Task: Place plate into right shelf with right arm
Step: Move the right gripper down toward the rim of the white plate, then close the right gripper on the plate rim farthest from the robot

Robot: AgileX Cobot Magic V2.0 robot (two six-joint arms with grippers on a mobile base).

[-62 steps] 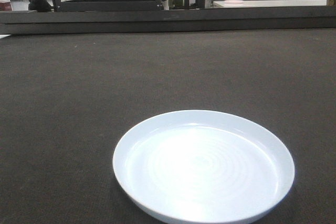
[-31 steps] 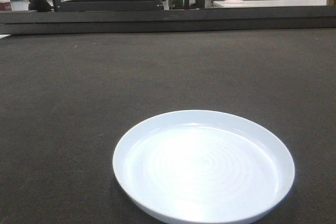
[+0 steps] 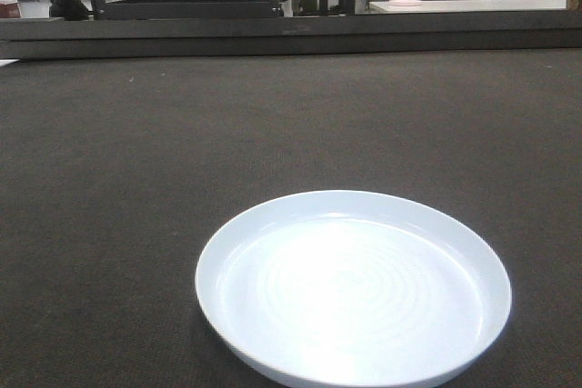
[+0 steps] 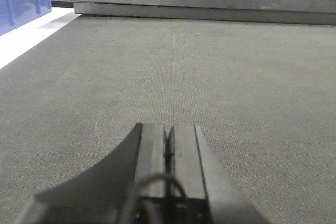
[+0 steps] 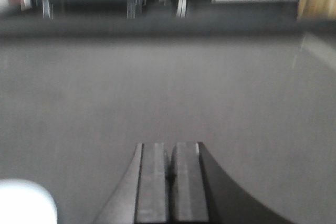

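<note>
Plate (image 3: 353, 288) flat on bench (image 3: 136, 179); looked rigid, glossy, slippery, breakable. Low rim seemed only hold. My right fingers (image 5: 160, 163) pressed together, empty; left fingers (image 4: 156, 148) same.

Front view: set low over the desk (image 3: 136, 179), facing its far edge; plate (image 3: 353, 288) close in the foreground.
Left wrist view: behind left jaws, low, facing along desk.
Right wrist view: behind right jaws, facing likewise, blurred; plate at lower-left corner.
Shared: desk, far edge.
</note>
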